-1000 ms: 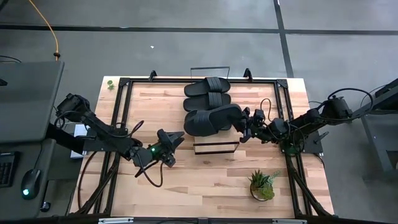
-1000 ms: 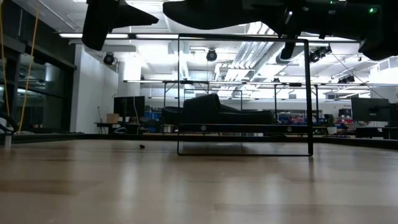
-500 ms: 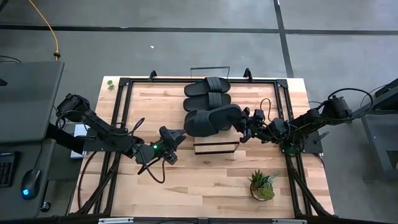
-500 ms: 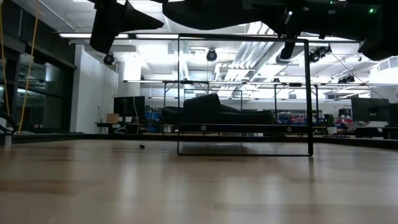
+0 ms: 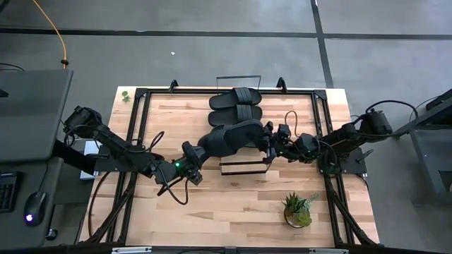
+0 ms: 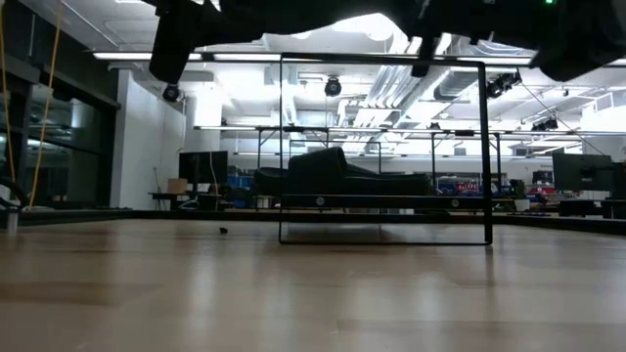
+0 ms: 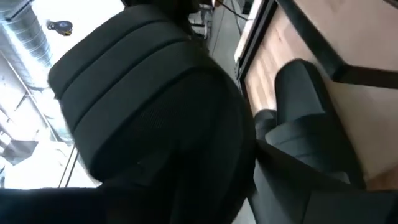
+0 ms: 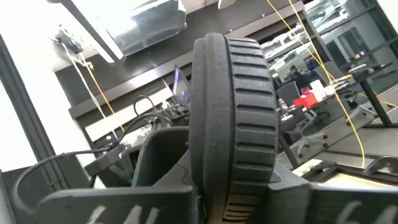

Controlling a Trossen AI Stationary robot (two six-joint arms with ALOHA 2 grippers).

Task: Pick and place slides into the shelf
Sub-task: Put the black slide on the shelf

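A: Any brand or lettering you can read?

B: Nothing legible on any slide or on either arm.

A: Where does the work stand?

B: From above, the right gripper [image 5: 270,143] reaches in from three o'clock and pinches the heel edge of a black slide [image 5: 229,136], held in the air over the middle of the table [image 5: 233,204]. The right wrist view shows that ribbed sole edge [image 8: 233,112] clamped between its fingers. The left gripper [image 5: 194,156] comes from nine o'clock, right at the slide's other end; its fingers are about half open and closing.

A: And the rest?

B: Two more slides [image 5: 235,106] lie side by side at twelve o'clock, by the far edge. The shelf [image 5: 245,167], a small plank with wire ends, sits just under the held slide.

A: Surface and room?

B: Light wood planks bordered by black rails, grey floor around, a workshop with ceiling lights behind. A potted plant [image 5: 297,209] stands at five o'clock; the near half of the table lies bare.
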